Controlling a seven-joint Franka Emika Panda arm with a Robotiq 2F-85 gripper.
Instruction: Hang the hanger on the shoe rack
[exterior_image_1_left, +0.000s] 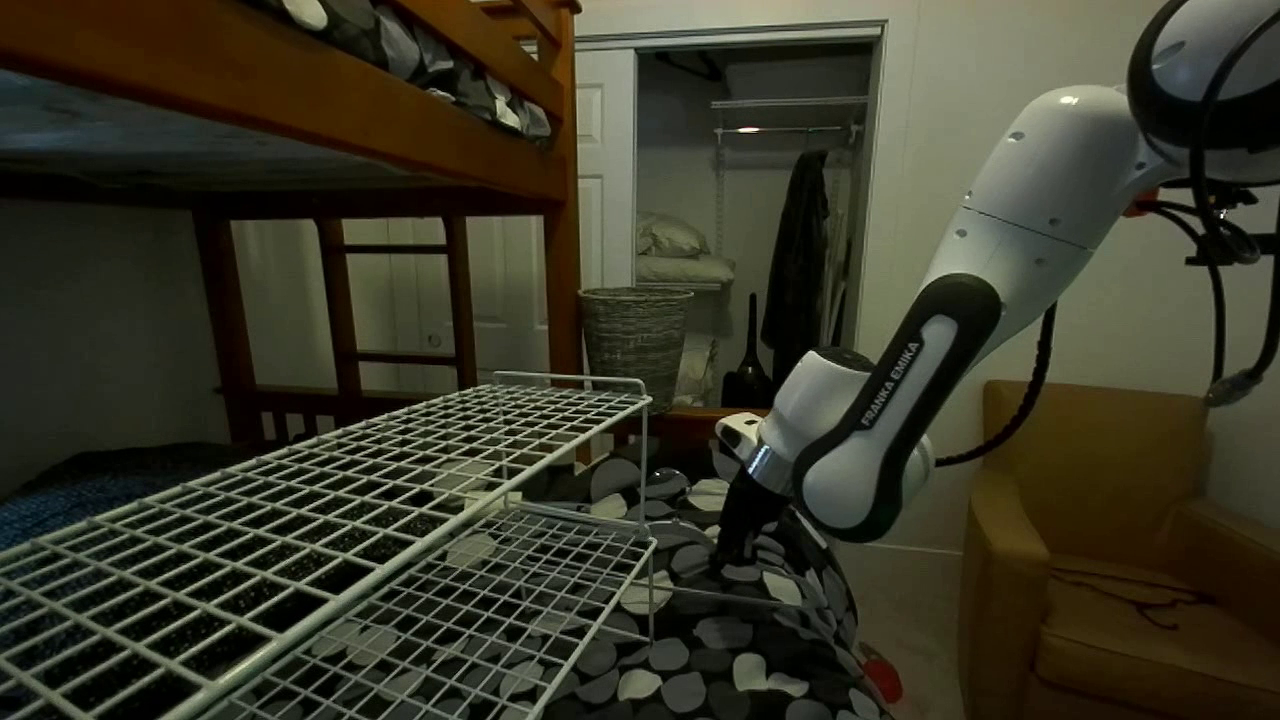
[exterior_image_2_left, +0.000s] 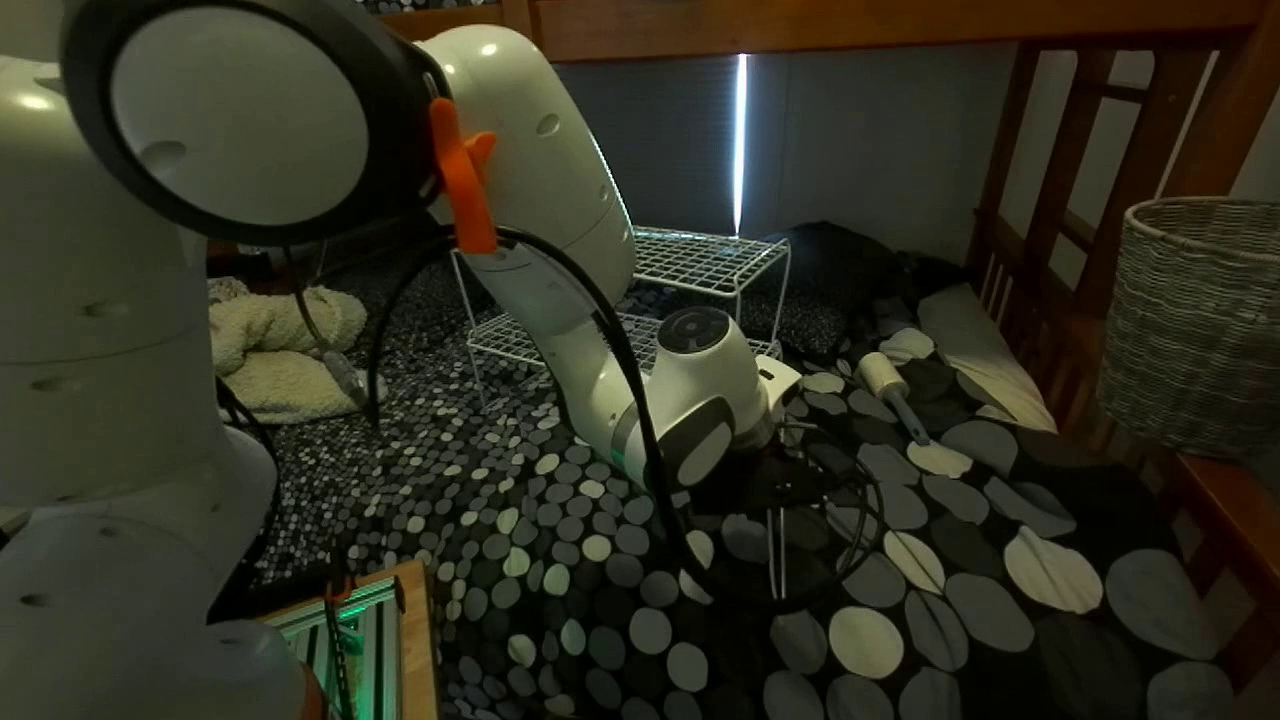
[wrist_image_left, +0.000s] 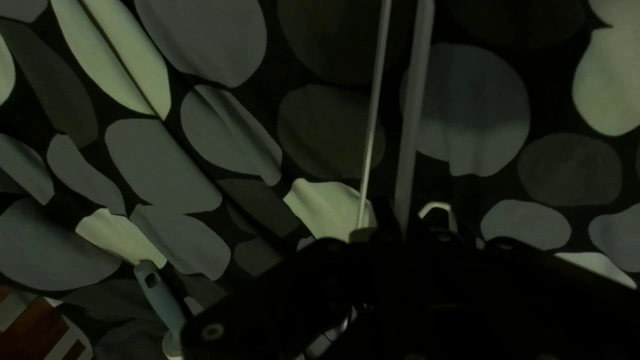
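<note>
In an exterior view you look from just above the white wire two-tier shoe rack (exterior_image_1_left: 365, 584), across the grey-spotted black bedspread (exterior_image_1_left: 725, 632) to an open white-framed closet (exterior_image_1_left: 685, 165). In an exterior view you peer down past the white-and-black robot arm (exterior_image_2_left: 540, 170), very near, at the rack farther back. Both share rack, arm, bedspread and grey woven basket (exterior_image_1_left: 637, 335). The wrist view looks close down on the bedspread past the black gripper (wrist_image_left: 392, 222), sharing a grey-handled white roller (exterior_image_2_left: 893, 390) with an exterior view.
</note>
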